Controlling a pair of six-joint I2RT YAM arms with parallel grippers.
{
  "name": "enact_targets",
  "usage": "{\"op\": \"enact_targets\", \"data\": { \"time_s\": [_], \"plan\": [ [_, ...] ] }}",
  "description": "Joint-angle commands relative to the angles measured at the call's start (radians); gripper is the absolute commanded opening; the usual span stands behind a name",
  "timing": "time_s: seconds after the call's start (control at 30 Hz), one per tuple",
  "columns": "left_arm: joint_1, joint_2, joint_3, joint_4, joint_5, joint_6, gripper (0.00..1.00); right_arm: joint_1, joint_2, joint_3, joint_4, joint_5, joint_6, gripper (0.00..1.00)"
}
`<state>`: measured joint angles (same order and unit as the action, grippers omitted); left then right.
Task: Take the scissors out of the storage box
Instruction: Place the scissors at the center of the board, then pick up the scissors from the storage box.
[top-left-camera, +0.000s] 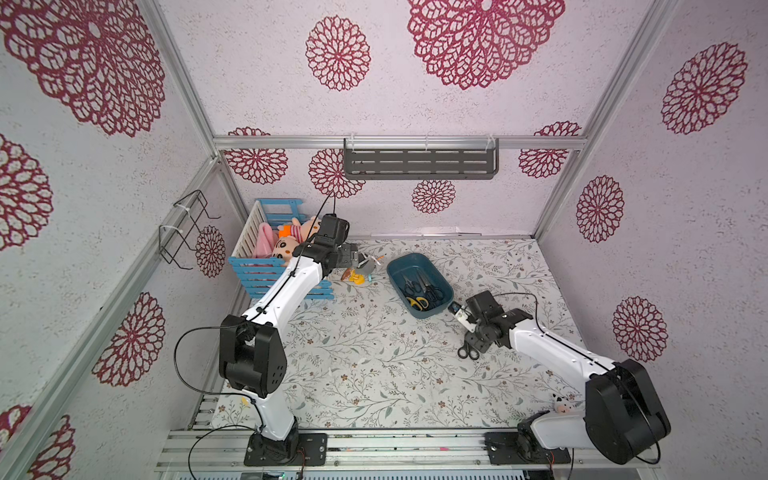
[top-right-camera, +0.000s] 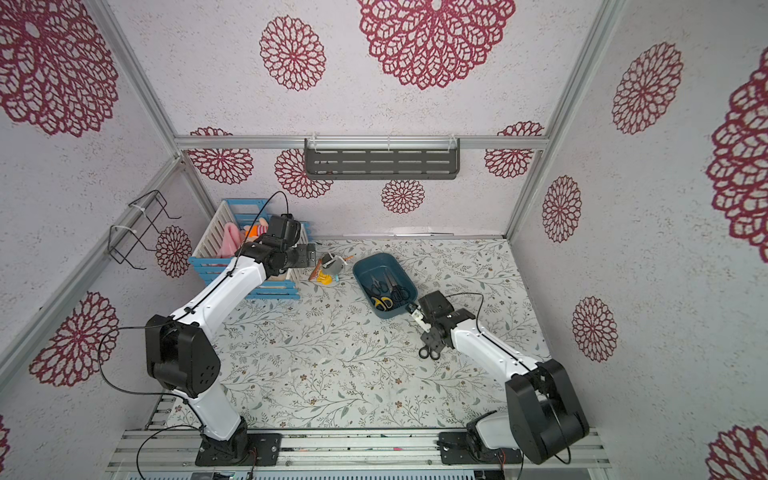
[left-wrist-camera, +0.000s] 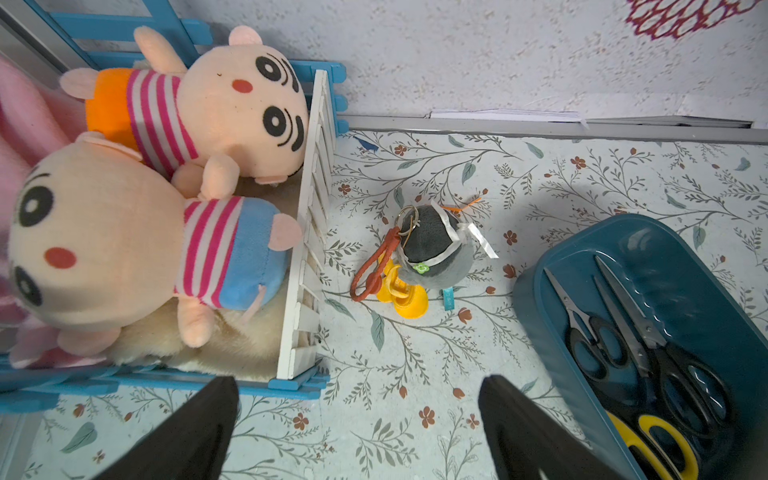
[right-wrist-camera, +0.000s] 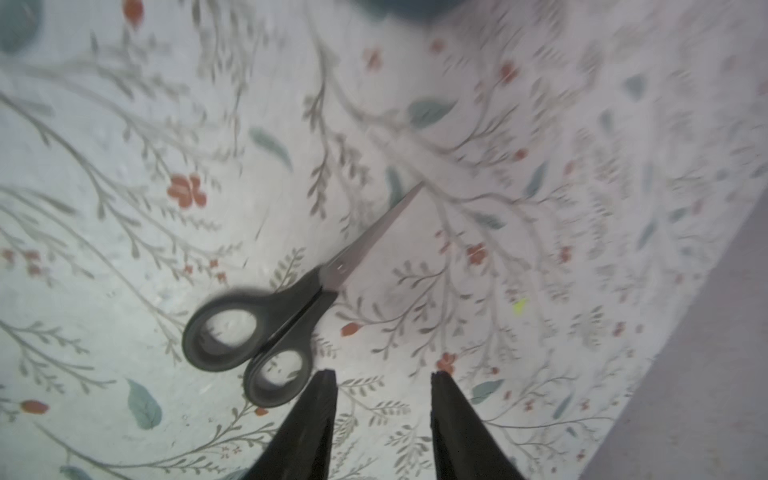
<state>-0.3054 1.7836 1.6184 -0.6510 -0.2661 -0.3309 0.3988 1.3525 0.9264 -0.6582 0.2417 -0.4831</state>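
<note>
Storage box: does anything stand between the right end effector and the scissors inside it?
Nothing visible does. The storage box is open on top, its scissors uncovered. The black pair lies beside the right end effector, away from the box.

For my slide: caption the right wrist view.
Black-handled scissors lie on the floral tabletop, right gripper open beside them.

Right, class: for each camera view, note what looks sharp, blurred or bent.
Right wrist view: blurred throughout, the black-handled scissors soft-edged. Left wrist view: crisp on the storage box and plush dolls. Both top views: sharp, with wall frame rails splayed by the wide lens.
</note>
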Motion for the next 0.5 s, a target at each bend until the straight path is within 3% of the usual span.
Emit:
{"op": "enact_targets", "data": {
  "time_s": [0.0, 0.13, 0.23, 0.47],
  "plan": [
    [-0.013, -0.023, 0.011, -0.01, 0.019, -0.012, 0.97, 0.012, -0.042, 0.194, 0.025, -0.001, 0.017, 0.49],
    [-0.025, -0.014, 0.015, -0.039, 0.016, -0.029, 0.97, 0.028, 0.111, 0.391, 0.093, -0.075, 0.194, 0.55],
    [-0.037, -0.009, 0.018, -0.057, 0.02, -0.041, 0.97, 0.057, 0.276, 0.51, 0.079, -0.158, 0.326, 0.53],
    [-0.051, -0.02, -0.01, -0.078, 0.034, -0.065, 0.97, 0.104, 0.46, 0.531, 0.105, -0.163, 0.355, 0.52]
  ]
}}
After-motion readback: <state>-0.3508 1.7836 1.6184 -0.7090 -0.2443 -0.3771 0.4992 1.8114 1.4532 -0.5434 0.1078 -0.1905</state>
